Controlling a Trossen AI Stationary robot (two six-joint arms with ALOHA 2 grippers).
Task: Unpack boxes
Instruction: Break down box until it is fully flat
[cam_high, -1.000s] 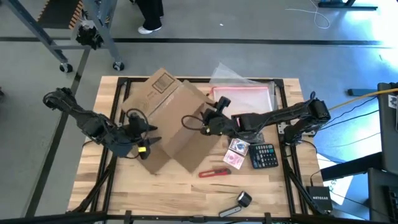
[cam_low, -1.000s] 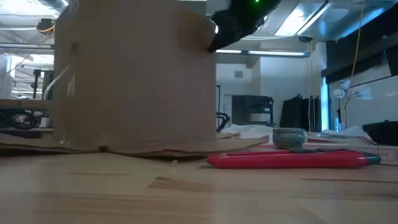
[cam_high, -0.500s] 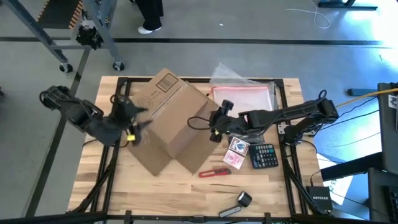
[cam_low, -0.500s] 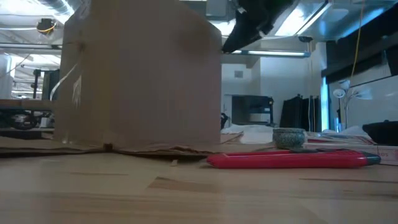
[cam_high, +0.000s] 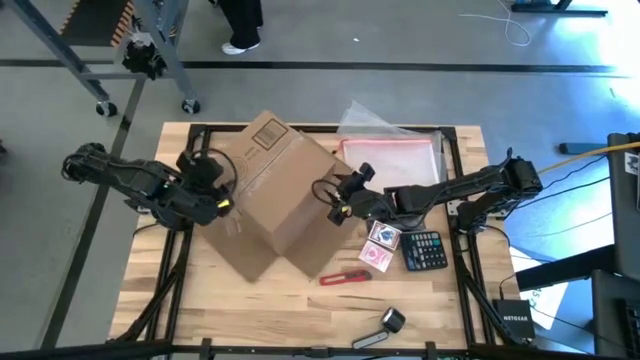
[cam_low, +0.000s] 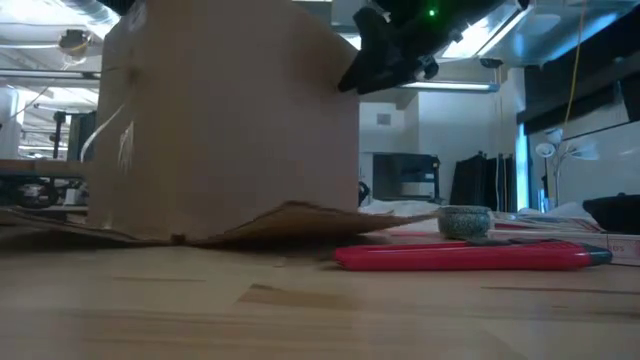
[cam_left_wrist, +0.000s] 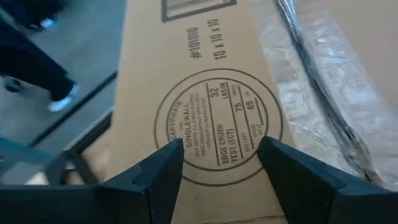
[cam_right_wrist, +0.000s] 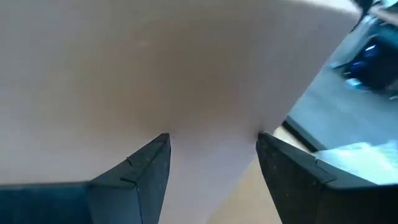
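The box (cam_high: 278, 195) sits mid-frame, between both claws. Left claw (cam_high: 226, 190) at its left face, right claw (cam_high: 328, 196) at its right; both spread apart, holding nothing.

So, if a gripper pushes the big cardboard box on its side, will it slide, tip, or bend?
The cardboard box probably slides, since it sits broad on the smooth wooden table. It looks tall in the low view, so a high push might tip it. Its loose bottom flap already lifts, so it would likely bend and drag.

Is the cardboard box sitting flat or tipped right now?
Flat: the cardboard box stands upright, though in the low view its flap edge lifts off the table.
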